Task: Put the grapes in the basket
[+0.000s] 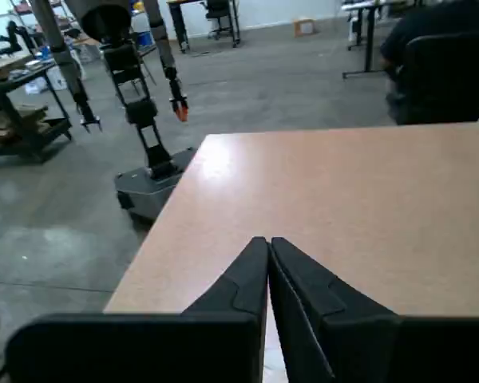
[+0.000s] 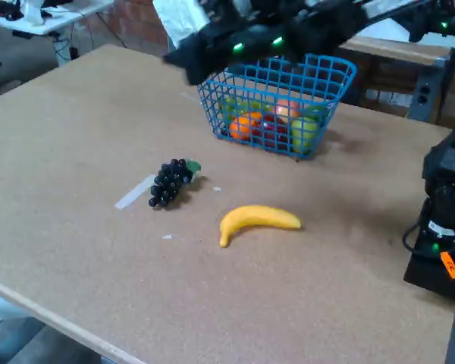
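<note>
Wrist view shows the gripper (image 1: 268, 242) closed on nothing over bare table (image 1: 367, 199), grapes (image 2: 171, 182) unseen there.

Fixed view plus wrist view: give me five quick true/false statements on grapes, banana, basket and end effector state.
1. The grapes lie on the table, outside the basket. True.
2. The banana is inside the basket. False: it lies on the table, to the right of the grapes in the fixed view.
3. The basket already holds toy fruit. True: orange, red and green pieces show through the mesh.
4. The end effector is shut on the grapes. False: in the wrist view its fingertips meet with nothing between them, over bare table.
5. The grapes touch the banana. False: bare table separates them.
</note>
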Tool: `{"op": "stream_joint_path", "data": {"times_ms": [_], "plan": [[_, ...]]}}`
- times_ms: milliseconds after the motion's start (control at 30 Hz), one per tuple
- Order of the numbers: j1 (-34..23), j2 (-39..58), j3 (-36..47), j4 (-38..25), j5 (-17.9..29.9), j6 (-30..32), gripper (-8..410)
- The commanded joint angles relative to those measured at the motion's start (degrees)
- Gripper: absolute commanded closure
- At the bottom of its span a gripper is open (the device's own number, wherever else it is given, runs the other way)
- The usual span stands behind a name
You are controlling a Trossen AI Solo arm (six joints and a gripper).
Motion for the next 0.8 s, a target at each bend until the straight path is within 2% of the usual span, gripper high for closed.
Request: {"op": "stream_joint_path", "data": {"times_ms": [0, 233, 367, 533, 600, 667, 767], "plan": [[1.8, 7.5, 2.0, 1.7, 0.1, 5.7, 358], [2.8, 16.4, 2.3, 6.1, 0.7, 14.6, 235], [3.1, 17.3, 2.3, 5.6, 8.2, 17.0, 186], [3.4, 16.7, 2.3, 5.1, 20.5, 17.5, 170], [3.4, 16.7, 2.3, 4.0, 23.8, 17.9, 170], [3.4, 16.8, 2.3, 1.3, 27.5, 21.7, 170], [3.5, 17.2, 2.3, -2.6, 29.9, 26.5, 170]]}}
